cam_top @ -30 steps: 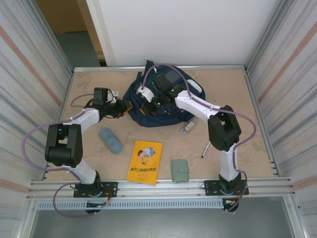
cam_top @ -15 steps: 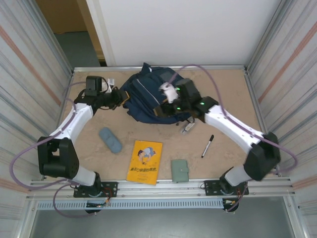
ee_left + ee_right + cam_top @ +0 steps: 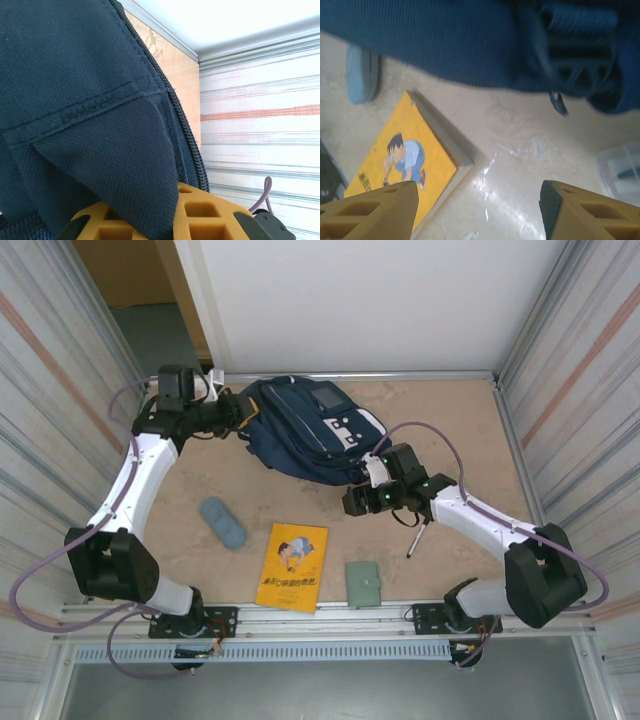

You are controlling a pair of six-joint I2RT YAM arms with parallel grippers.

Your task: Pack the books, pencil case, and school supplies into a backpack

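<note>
Navy-blue backpack (image 3: 305, 430) far centre, contents hidden, left edge clamped in closed left gripper (image 3: 243, 418). Right gripper (image 3: 353, 502) spread open near-right of it. Outside on table (image 3: 480, 430): pencil case (image 3: 222, 523), yellow book (image 3: 292, 567), booklet (image 3: 364, 584), marker (image 3: 414, 540).

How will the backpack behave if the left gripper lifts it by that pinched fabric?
Probably floppy: the backpack lies slumped and creased, and the left gripper pinches only a loose fold of cloth. It would likely sag and drag rather than rise whole. Its woven fabric looks grippy, so slipping seems unlikely.
</note>
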